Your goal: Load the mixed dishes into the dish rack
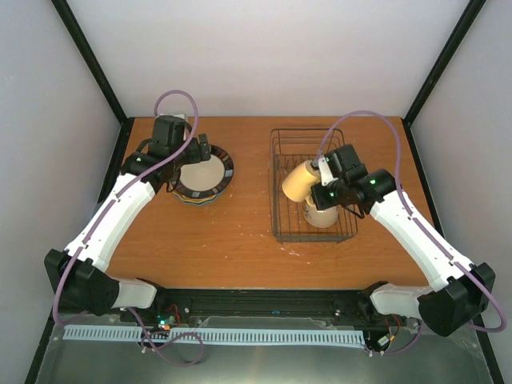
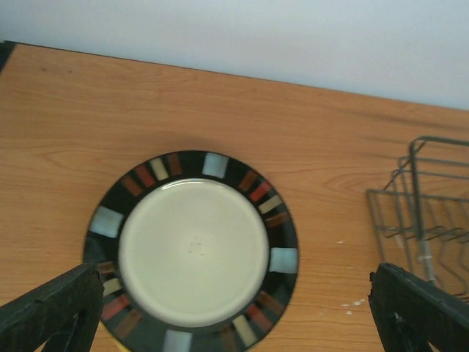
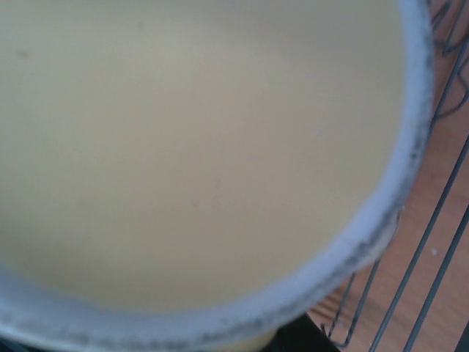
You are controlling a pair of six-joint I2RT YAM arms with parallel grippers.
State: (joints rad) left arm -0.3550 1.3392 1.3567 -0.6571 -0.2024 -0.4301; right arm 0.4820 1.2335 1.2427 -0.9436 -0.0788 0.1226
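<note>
We hold the yellow mug (image 1: 299, 181) tilted on its side above the dish rack (image 1: 276, 200), the right pincer (image 1: 322, 172) clamped on its handle. A small cream bowl (image 1: 322, 214) sits inside the rack directly beneath. If we let go from here, the mug could strike the bowl or roll across the wires. Well left of the rack, the left pincer (image 2: 234, 308) is spread wide and empty over the dark-rimmed plate (image 2: 194, 249) on the tabletop (image 1: 240, 248).
</note>
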